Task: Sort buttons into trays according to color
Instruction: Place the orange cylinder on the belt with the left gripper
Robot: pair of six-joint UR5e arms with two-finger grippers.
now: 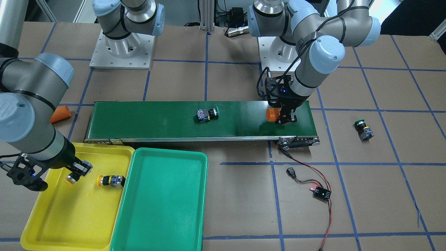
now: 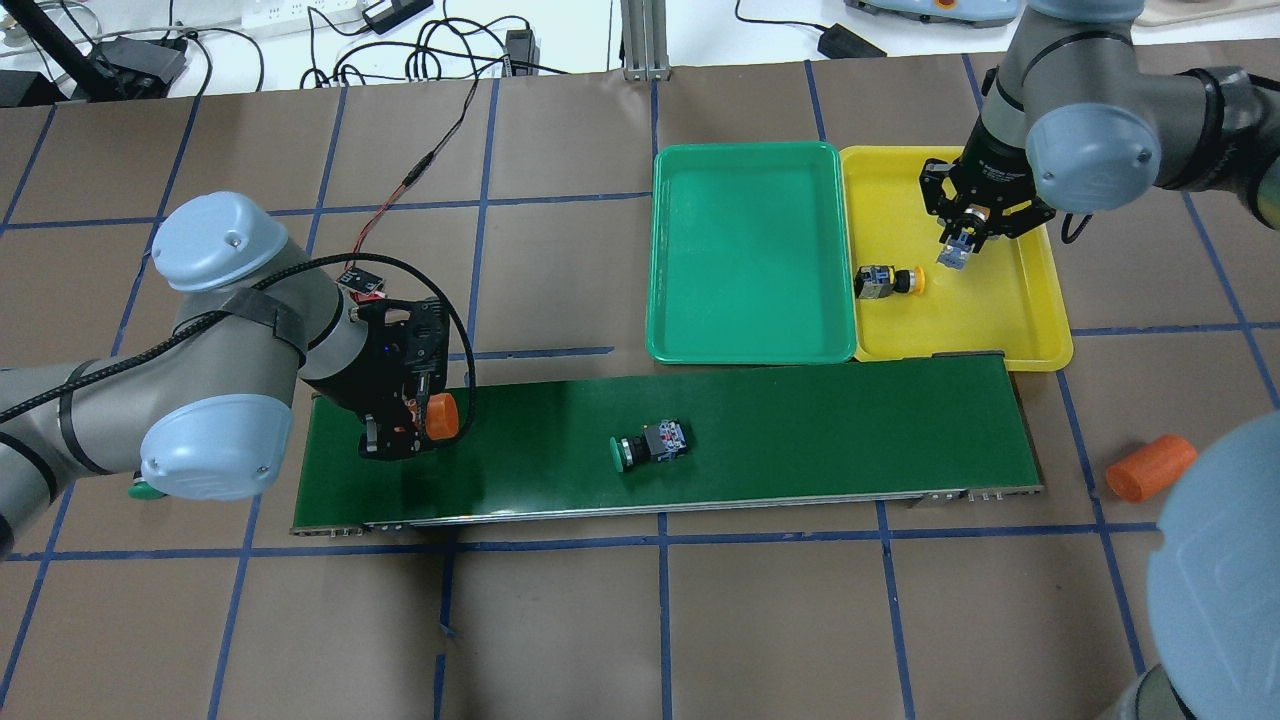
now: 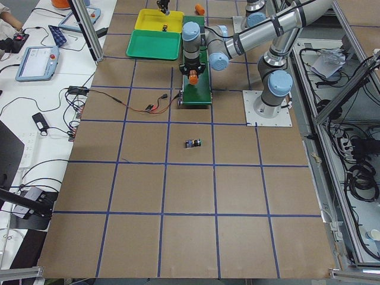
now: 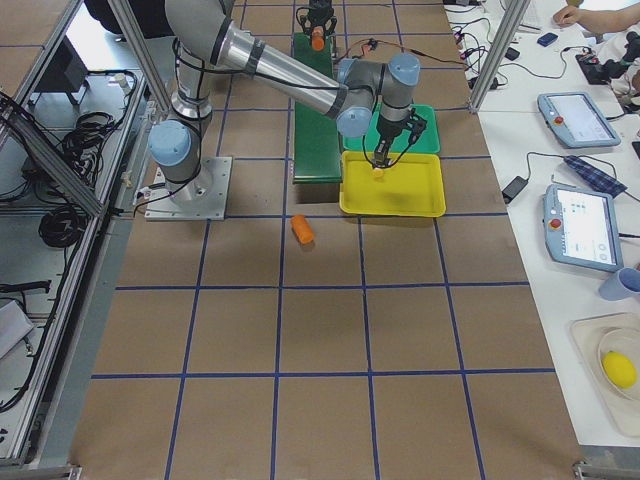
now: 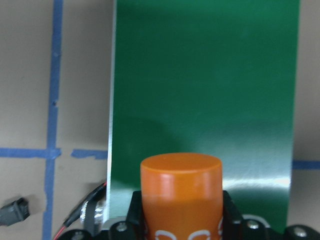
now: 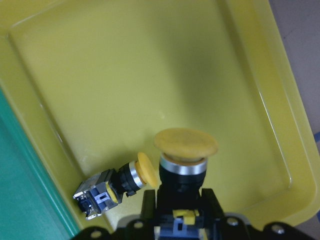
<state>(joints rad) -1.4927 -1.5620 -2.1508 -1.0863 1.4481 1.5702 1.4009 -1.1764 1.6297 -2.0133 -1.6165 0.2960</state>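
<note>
Yellow button [image 6: 185,143], gripped between right jaws

Yellow tray [image 2: 980,320] and green tray [image 2: 745,250] side by side, touching. Yellow button 1 [image 2: 885,281] on its side in yellow tray. Yellow button 2 [image 6: 185,150] clamped in right gripper [image 2: 957,250] over the same tray, cap down. Green button 1 [image 2: 650,446] on its side on belt [image 2: 850,420]. Green button 2 [image 1: 362,129] on table [image 1: 383,181] past the belt end.

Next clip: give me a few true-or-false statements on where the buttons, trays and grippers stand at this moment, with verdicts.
1. The green plastic tray holds a push-button. False: no button lies in it.
2. The right gripper grips a yellow-capped push-button over the yellow plastic tray. True.
3. The left gripper grips a green-capped switch. False: it grips an orange cylinder.
4. A green-capped push-button lies on the dark-green conveyor belt. True.
</note>
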